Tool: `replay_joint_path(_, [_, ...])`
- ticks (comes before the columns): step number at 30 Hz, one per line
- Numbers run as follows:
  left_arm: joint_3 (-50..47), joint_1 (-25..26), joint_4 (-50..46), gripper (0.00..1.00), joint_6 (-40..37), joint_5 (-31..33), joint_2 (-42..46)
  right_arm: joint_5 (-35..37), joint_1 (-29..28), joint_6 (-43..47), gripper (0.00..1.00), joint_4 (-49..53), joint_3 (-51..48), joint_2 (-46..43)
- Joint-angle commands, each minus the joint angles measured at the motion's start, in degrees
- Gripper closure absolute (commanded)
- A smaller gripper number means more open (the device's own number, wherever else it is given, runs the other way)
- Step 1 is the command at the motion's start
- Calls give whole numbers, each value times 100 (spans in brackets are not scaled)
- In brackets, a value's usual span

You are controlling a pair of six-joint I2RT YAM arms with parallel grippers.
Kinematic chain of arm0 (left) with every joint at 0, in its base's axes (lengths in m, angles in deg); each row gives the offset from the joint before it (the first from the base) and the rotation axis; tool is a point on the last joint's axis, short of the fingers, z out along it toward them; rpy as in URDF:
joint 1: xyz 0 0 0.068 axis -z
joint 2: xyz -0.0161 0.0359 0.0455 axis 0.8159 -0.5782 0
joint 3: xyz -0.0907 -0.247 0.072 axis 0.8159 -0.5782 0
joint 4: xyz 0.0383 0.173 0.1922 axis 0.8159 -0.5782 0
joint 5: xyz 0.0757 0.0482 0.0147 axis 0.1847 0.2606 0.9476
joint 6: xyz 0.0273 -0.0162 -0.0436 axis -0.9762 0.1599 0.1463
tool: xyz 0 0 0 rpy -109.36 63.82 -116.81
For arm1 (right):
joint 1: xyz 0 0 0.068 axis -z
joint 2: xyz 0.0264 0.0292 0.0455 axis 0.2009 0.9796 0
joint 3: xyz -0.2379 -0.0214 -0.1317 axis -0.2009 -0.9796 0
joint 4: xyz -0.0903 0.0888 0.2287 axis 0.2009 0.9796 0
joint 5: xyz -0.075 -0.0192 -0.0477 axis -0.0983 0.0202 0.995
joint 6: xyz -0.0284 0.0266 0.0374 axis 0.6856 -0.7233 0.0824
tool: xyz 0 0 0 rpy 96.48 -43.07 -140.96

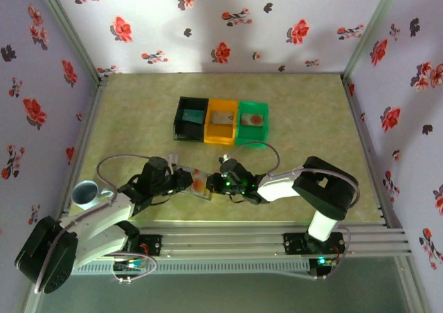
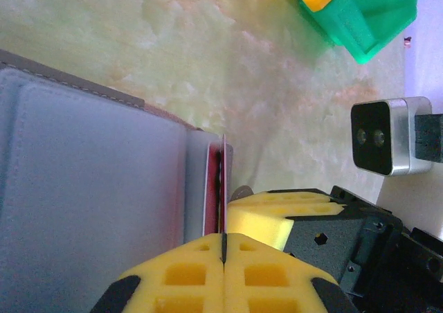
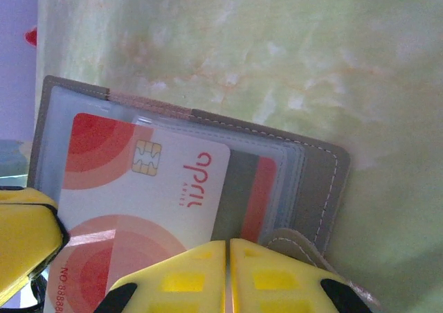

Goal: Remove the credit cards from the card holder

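Clamping shut, the left pincer (image 2: 223, 242) grips the pale plastic card with orange-red rings (image 3: 159, 181), half out of the flat grey bifold card holder (image 3: 315, 181) on the near counter (image 3: 277, 50); the right pincer (image 3: 227, 251) is slightly open at the holder's right end. Withdrawal probably runs leftward.

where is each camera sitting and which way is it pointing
Top external: above and behind the arms, facing down at the table; both arms and bases show, with the left gripper and right gripper meeting at the card holder.
Left wrist: on the left arm, looking along its yellow fingers, shut on the pale card.
Right wrist: on the right arm, looking along its yellow fingers, slightly open at the card holder's edge.
Shared: both wrist views show the card holder and the pale card.
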Motion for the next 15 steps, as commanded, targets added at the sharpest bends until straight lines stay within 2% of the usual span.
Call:
replay_joint_path(1, [-12, -64, -50, 100, -101, 68, 157, 9, -65, 154, 88, 193, 30, -41])
replay_joint_path(8, [-6, -135, -175, 100, -119, 68, 380, 19, -56, 447, 87, 516, 16, -281])
replay_joint_path(15, [-7, -161, -209, 100, -132, 52, 669, 80, -11, 933, 77, 1082, 119, -793])
